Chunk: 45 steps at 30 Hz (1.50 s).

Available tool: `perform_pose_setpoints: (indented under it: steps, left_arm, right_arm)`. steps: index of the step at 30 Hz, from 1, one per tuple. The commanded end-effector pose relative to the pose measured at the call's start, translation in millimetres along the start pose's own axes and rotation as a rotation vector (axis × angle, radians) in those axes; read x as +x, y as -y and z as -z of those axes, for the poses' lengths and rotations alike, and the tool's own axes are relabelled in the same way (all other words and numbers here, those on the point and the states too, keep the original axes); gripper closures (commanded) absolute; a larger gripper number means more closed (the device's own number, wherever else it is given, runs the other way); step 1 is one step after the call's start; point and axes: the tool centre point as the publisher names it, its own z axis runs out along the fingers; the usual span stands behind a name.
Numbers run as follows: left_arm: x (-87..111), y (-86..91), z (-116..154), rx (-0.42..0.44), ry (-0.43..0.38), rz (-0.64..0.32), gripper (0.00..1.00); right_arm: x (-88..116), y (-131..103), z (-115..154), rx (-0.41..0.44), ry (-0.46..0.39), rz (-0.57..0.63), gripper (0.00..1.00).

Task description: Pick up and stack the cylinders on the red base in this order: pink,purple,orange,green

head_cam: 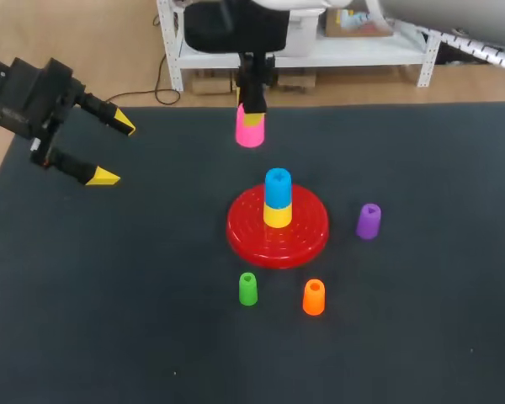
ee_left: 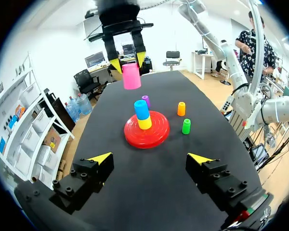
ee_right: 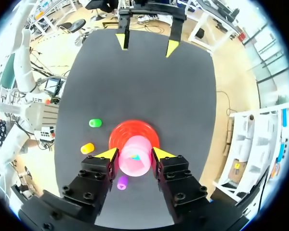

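Two claws and six stacking pieces share a dark worktop (head_cam: 109, 337). The right claw (head_cam: 252, 116), entering from the far edge, is clamped on the pink plastic cylinder (head_cam: 249, 133), its yellow tips pressing the upper wall from two sides. The cylinder hangs clear of the worktop, and in the right wrist view the round red plastic base (head_cam: 244, 234) shows beneath it. The left claw (head_cam: 112, 151) stands at the left edge of the worktop, its fingers wide apart and holding nothing, well apart from every piece. At the base's centre a yellow plastic cylinder (head_cam: 277, 215) carries a blue plastic cylinder (head_cam: 278, 187). The small purple plastic cylinder (head_cam: 368, 220) stands upright just beside the base on its right. The small green plastic cylinder (head_cam: 247, 289) and the small orange plastic cylinder (head_cam: 313, 297) stand near the base's front rim, side by side but apart. Step in hand, as judged: the first placement, pink, with the piece held aloft and not yet seated. The next move calls for centring the pink cylinder over the blue top, keeping it upright, lowering it until it sits, and only then parting the fingers. A tilted or off-centre descent could topple the two-piece column. Purple, orange and green are not yet picked.
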Motion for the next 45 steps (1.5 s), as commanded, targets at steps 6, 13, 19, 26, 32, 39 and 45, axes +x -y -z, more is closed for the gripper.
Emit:
perform_pose_setpoints:
  steps: [6,13,19,26,32,39,45]
  left_arm:
    - [0.5,0.2,-0.5,-0.002,0.000,-0.001,0.00]
    - [0.5,0.2,-0.5,-0.002,0.000,-0.001,0.00]
    - [0.5,0.2,-0.5,-0.002,0.000,-0.001,0.00]
    - [0.5,0.2,-0.5,-0.002,0.000,-0.001,0.00]
    - [0.5,0.2,-0.5,-0.002,0.000,-0.001,0.00]
    - [0.5,0.2,-0.5,-0.002,0.000,-0.001,0.00]
    - [0.5,0.2,-0.5,-0.002,0.000,-0.001,0.00]
  right_arm:
    - [26.9,-30.2,-19.9,0.016,-0.001,-0.074,1.00]
    - [38.5,-31.0,-32.0,0.016,0.008,-0.135,1.00]
    - [40.8,-24.7,-45.5,-0.010,0.028,-0.162,1.00]
    - [41.9,-16.9,-52.4,-0.008,0.037,-0.198,1.00]
    - [40.6,-11.5,-56.3,-0.012,0.034,-0.206,1.00]
    - [39.7,-8.5,-58.9,-0.011,0.034,-0.209,1.00]
    - [41.9,-9.1,-60.7,-0.020,0.031,-0.216,1.00]
